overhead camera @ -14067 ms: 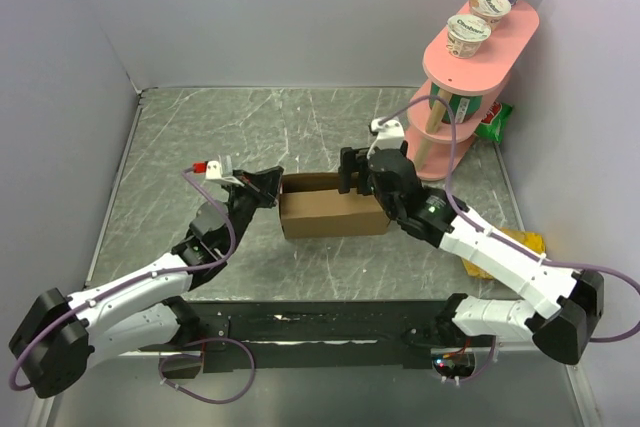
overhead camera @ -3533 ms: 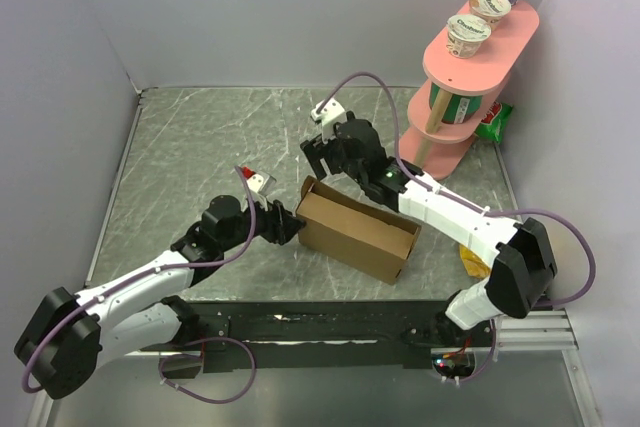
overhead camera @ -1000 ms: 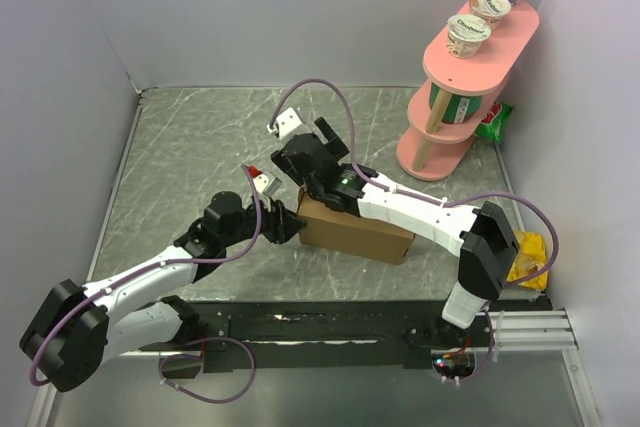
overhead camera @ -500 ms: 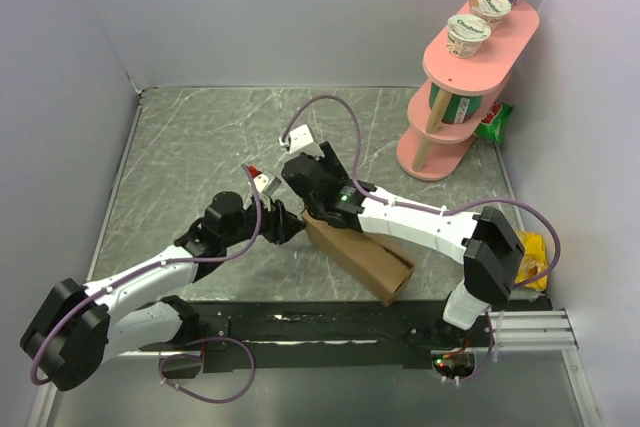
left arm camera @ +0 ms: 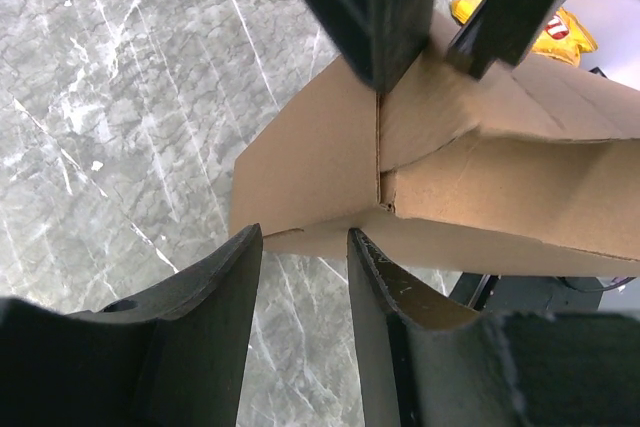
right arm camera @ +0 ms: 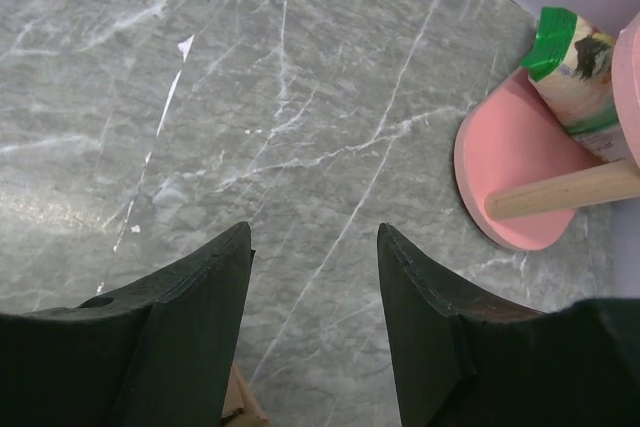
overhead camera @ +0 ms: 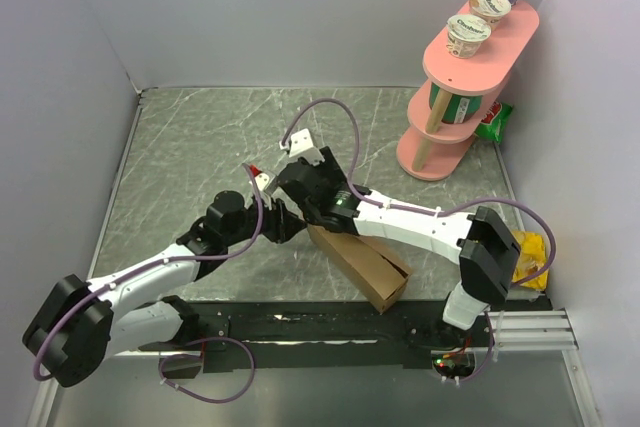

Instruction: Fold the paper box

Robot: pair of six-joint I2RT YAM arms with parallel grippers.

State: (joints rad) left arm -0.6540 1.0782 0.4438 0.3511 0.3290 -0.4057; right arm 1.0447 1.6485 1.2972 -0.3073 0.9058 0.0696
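You have the most room over the left half of the table [overhead camera: 190,137]: bare marble runs from the left wall to the far-left corner, open from above or the side. The middle is crowded. The paper box [overhead camera: 365,267] lies slantwise from the centre toward the near edge. The left gripper [overhead camera: 290,223] and right gripper [overhead camera: 300,202] crowd together at its far-left end, and the right arm stretches from there toward the right edge. The pink shelf [overhead camera: 450,127] blocks the far-right corner, with cups [overhead camera: 468,35] on top and a green packet [overhead camera: 493,122] behind it. A yellow packet [overhead camera: 528,252] lies at the right edge. Between shelf and box runs a bare strip.
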